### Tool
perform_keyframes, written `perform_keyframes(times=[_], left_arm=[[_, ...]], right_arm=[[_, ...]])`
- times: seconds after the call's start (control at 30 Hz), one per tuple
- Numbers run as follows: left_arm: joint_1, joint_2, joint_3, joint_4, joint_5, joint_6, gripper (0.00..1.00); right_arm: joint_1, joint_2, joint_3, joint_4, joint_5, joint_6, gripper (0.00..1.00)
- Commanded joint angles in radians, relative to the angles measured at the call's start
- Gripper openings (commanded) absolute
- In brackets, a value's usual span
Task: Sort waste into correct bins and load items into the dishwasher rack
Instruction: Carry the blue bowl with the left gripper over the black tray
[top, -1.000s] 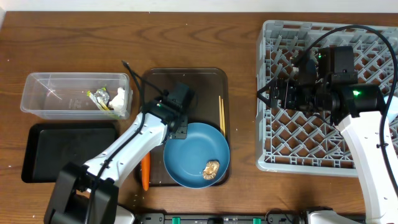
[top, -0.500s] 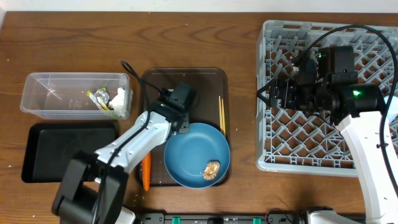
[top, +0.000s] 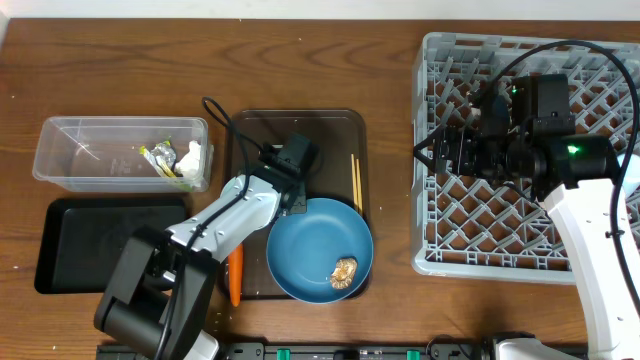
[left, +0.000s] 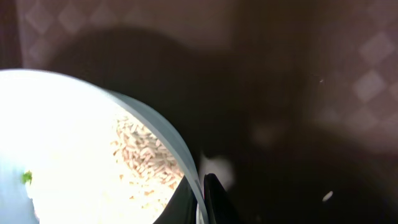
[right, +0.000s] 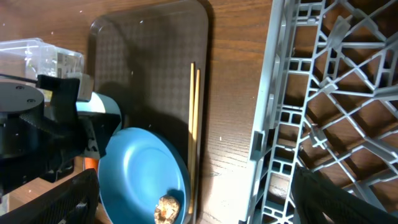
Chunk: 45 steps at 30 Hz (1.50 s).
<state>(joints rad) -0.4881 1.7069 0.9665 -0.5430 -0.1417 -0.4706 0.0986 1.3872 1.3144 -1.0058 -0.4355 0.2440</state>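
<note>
My left gripper (left: 202, 186) is shut on the rim of the small pale-blue bowl (left: 74, 137), which holds white rice (left: 146, 155). From overhead the left gripper (top: 290, 185) hides the bowl on the brown serving tray (top: 300, 125). Beside it lies the blue plate (top: 318, 245) with a brown food scrap (top: 344, 270) on it. The chopsticks (top: 355, 185) lie along the tray's right side, and an orange carrot (top: 234, 275) lies at its left. My right gripper (top: 425, 153) hangs open at the left edge of the grey dishwasher rack (top: 530, 230), holding nothing.
A clear tub (top: 70, 150) at the left holds a crumpled wrapper (top: 180, 160). Below it lies the shallow black tray (top: 100, 240). The left arm's cable (top: 225, 125) loops over the serving tray. Bare wood separates the serving tray from the rack.
My left gripper has closed on the bowl's rim. The blue plate has shifted slightly to the right. The right arm has not moved.
</note>
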Motion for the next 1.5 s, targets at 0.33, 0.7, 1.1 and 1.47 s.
perform_keyframes(times=[0.33, 0.7, 1.1, 1.47], left_arm=[[0.014, -0.292, 0.129, -0.195, 0.034, 0.07, 0.06], [0.383, -0.518, 0.129, -0.352, 0.434, 0.189, 0.06], [1.105, -0.564, 0.058, -0.5, 1.026, 0.589, 0.06], [1.572, -0.545, -0.174, -0.33, 1.371, 0.654, 0.06]], right_arm=[[0.021, 0.0, 0.01, -0.001, 0.013, -0.018, 0.92], [0.021, 0.0, 0.01, -0.005, 0.013, -0.025, 0.92], [0.021, 0.0, 0.01, 0.0, 0.013, -0.024, 0.93], [0.021, 0.0, 0.01, 0.008, 0.013, -0.024, 0.93]])
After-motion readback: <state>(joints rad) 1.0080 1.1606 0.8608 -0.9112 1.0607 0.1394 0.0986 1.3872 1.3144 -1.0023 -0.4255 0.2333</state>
